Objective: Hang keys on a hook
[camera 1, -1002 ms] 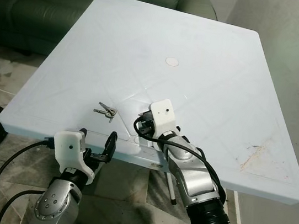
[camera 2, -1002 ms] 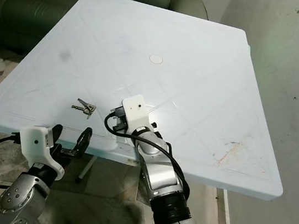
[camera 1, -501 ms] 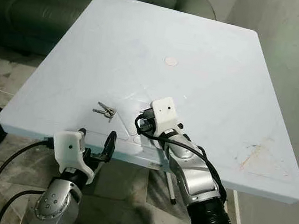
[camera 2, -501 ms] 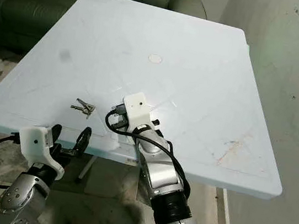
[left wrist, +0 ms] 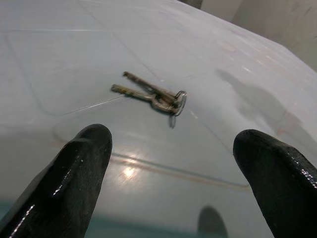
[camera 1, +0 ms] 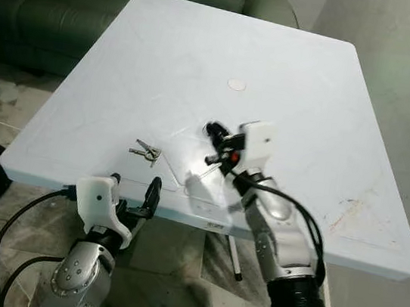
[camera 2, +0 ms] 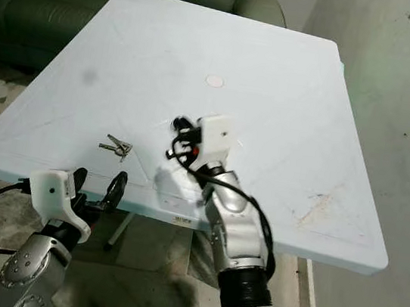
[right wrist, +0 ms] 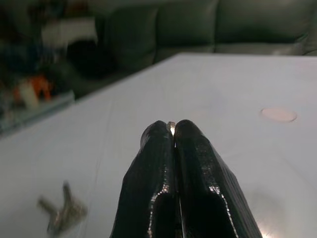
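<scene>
Lying near front edge of white tabletop [camera 1: 312,100]: keys [camera 1: 145,152]. Right gripper [camera 1: 212,144] hovers over tabletop beside keys. Left gripper [camera 1: 132,197] at front edge.
Left wrist view: fingers [left wrist: 74,173] spread apart, keys beyond.
Right wrist view: fingers [right wrist: 198,188] pressed together, green sofa [right wrist: 198,25] behind.

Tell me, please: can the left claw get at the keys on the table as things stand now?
Probably yes. The left claw is open at the table's near edge, pointing toward the keys, with bare tabletop between them.
</scene>
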